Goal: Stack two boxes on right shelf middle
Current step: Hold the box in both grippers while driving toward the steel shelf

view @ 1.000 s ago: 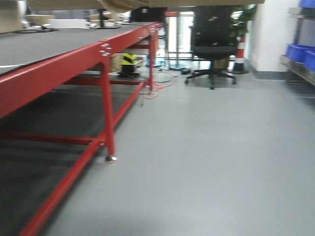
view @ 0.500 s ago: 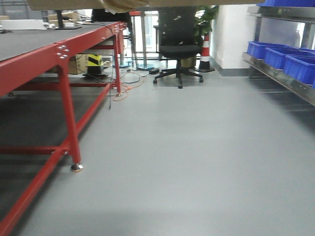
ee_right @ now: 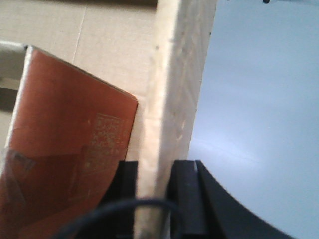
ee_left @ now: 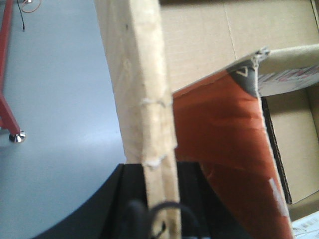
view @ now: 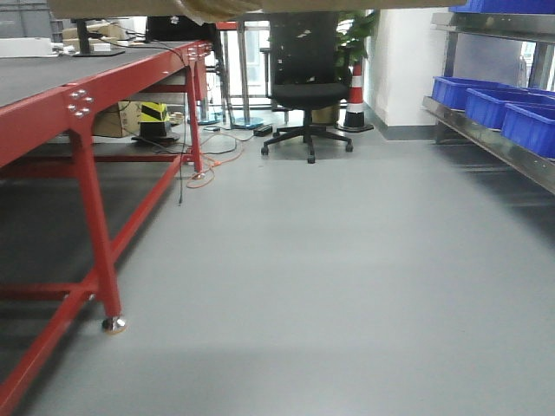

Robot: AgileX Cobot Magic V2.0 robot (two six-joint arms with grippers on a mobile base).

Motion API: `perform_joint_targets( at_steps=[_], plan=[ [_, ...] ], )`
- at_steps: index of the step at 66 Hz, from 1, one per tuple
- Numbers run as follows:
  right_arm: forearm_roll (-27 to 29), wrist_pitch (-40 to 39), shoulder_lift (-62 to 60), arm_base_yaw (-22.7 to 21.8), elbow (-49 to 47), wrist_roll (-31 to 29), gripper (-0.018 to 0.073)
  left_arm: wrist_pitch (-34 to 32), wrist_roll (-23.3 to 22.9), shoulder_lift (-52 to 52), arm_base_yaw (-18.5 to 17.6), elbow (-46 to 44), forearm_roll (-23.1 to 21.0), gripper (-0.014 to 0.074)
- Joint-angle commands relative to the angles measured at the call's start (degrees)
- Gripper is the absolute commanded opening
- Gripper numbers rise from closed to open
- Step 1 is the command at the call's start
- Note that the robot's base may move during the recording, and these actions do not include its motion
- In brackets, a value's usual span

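Tan corrugated cardboard box (ee_left: 144, 74): held off the floor between both arms. One side wall ran edge-on up out of the left gripper (ee_left: 159, 199); the opposite wall did the same in the right gripper (ee_right: 153, 194). Each gripper was clamped on its wall, one black finger (ee_left: 192, 199) pressed to either face. In the front view only the underside of the box (view: 260, 5) showed, as a strip along the top edge.

Orange-red printed carton (ee_left: 224, 149): inside the box, to the right of the left gripper's wall and leaning against it. From the right wrist it (ee_right: 70, 149) lay to the left of that gripper's wall. Its full shape was cut off in both views, and the print was too blurred to read.

Change over the last second: the red steel-framed table (view: 87, 217) slid left and its near leg sat lower in frame. The black swivel office chair (view: 308, 87) and the red-and-white traffic cone (view: 355, 95) also moved left. The grey metal shelf (view: 486, 130) with blue plastic bins (view: 486, 100) was more fully in view at the right.

Arm links were hidden. Past each gripped wall on the outer side mostly grey floor (ee_right: 259, 99) showed.
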Motion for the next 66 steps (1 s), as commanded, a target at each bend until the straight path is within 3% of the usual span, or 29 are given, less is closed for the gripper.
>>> perform_joint_targets(
  at_steps=[1,66],
  plan=[
    [-1.65,-3.24,-0.71,-0.45,-0.57,-0.51,-0.0153,-2.04,0.57,-0.92,-0.02,-0.31,0.53,-0.0111],
    [-1.65,-3.24,-0.71,-0.45,-0.57,-0.51,-0.0153,-2.04,0.57,-0.92,-0.02,-0.31,0.53,-0.0111]
  ],
)
